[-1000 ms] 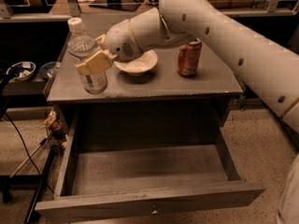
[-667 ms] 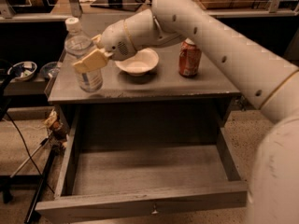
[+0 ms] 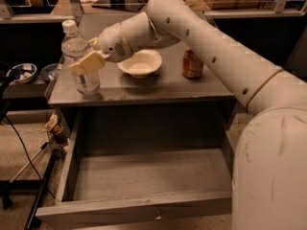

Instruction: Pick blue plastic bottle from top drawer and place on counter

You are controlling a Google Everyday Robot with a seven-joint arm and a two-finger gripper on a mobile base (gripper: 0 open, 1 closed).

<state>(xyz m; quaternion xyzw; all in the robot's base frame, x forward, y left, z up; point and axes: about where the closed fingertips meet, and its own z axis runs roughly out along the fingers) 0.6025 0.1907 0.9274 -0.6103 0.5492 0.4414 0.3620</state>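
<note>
**Where the counter (image 3: 158,86) reaches its left front corner, the blue plastic bottle (image 3: 87,81) stands upright**

As the arm reaches in from the right, we see the gripper (image 3: 82,61) clamped on the bottle's middle. One tan finger (image 3: 89,61) presses across the front, and the other is hidden behind. The bottle's white cap points up. Just right of the gripper we find a white bowl (image 3: 140,63), and further right a red soda can (image 3: 192,63). Below, the top drawer (image 3: 144,176) is pulled out, its knob (image 3: 157,217) facing us.

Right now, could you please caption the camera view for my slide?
Tool holding blue plastic bottle upright on counter, top drawer open below.
</note>
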